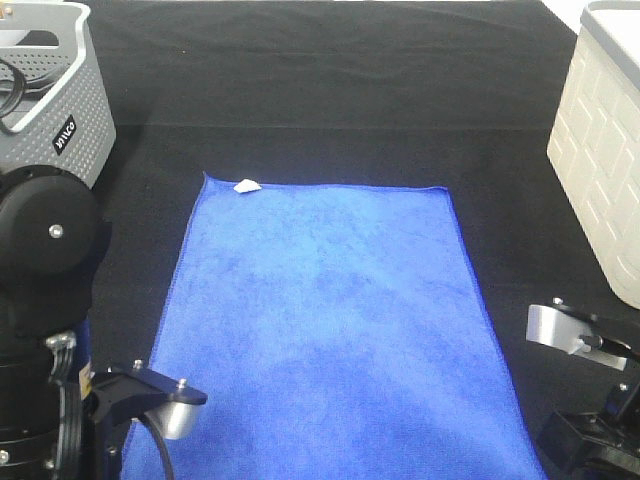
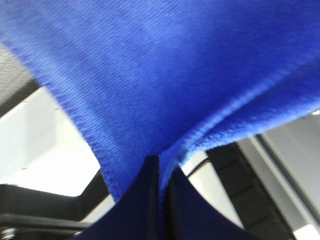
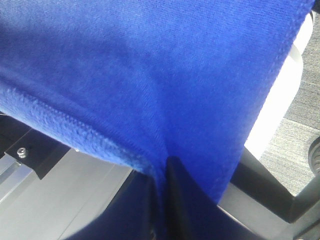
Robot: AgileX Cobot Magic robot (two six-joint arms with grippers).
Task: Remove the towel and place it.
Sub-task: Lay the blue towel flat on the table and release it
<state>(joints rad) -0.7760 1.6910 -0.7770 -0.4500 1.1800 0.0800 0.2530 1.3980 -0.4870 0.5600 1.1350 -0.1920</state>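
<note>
Looming black at the near-left corner of the tabletop (image 1: pixel 330 100), the left arm (image 1: pixel 50 300) fills the foreground, with a grey perforated basket (image 1: pixel 60 90) behind it at the far-left corner. The wrist view shows the left gripper (image 2: pixel 159 167) with its jaws pressed together on the stitched hem of the towel (image 1: pixel 320 320), the cloth fanning away from the pinch.

The royal-blue towel lies spread open down the middle of the tabletop. Its long axis runs from the near edge toward the far edge, and a small white tag (image 1: pixel 246 185) sits at its far-left corner.

At the near-right corner, the right gripper (image 3: pixel 167 167) also has its jaws narrowed on the hem, with a fold of pile drawn into the slit between them. A white moulded bin (image 1: pixel 605 150) stands along the right edge.

The arms flank the towel's near end, so its whole length stretches away from the jaws and neither arm is plainly nearer. Any lift or pull appears to turn on that, since the far end trails and would have to follow evenly.

The fabric is soft, nappy microfibre with a ridged border, limp enough that it will probably sag between the two grips. The tabletop is covered in matte black cloth.
</note>
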